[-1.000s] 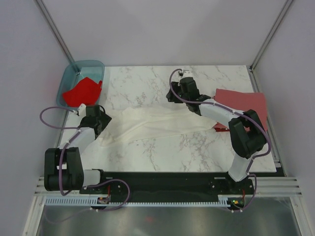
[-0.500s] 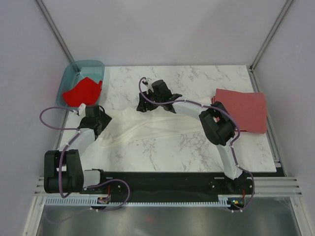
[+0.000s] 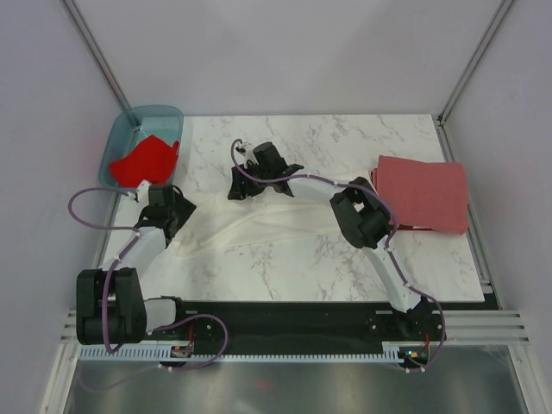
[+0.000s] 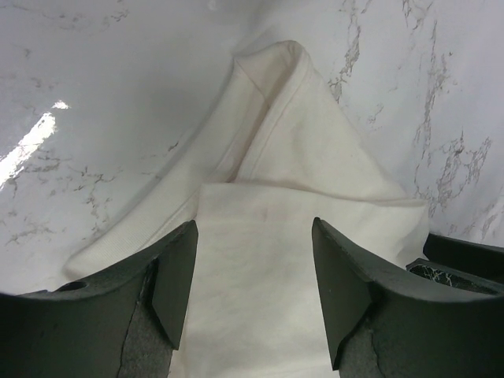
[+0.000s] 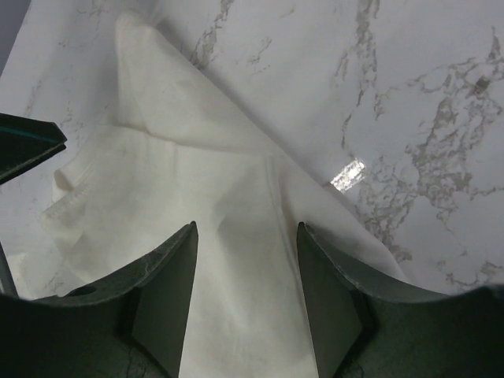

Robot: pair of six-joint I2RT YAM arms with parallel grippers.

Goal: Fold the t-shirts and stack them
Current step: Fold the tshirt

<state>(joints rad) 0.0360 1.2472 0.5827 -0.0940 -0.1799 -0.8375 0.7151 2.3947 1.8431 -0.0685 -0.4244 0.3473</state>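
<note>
The white t-shirt (image 3: pixel 276 222) lies bunched and partly folded over left of the table's middle; its print is hidden. My left gripper (image 3: pixel 179 210) hovers over its left end, open, with white cloth (image 4: pixel 260 260) below the jaws. My right gripper (image 3: pixel 239 187) is stretched far left over the shirt's back edge, open, with white cloth (image 5: pixel 244 260) between the fingers (image 5: pixel 169 283). The dull brick-red t-shirt (image 3: pixel 421 192) lies folded flat at the right. The bright red t-shirt (image 3: pixel 145 160) lies crumpled in the teal tub (image 3: pixel 122 131).
The tub stands at the back left corner of the marble table (image 3: pixel 345 259). The right arm's elbow (image 3: pixel 358 216) reaches across the middle of the table. Grey walls close in the back and both sides.
My right arm has swung from the back middle far to the left, and the white shirt's right part has stayed in place. The brick-red shirt now shows almost whole. The left arm barely moved.
</note>
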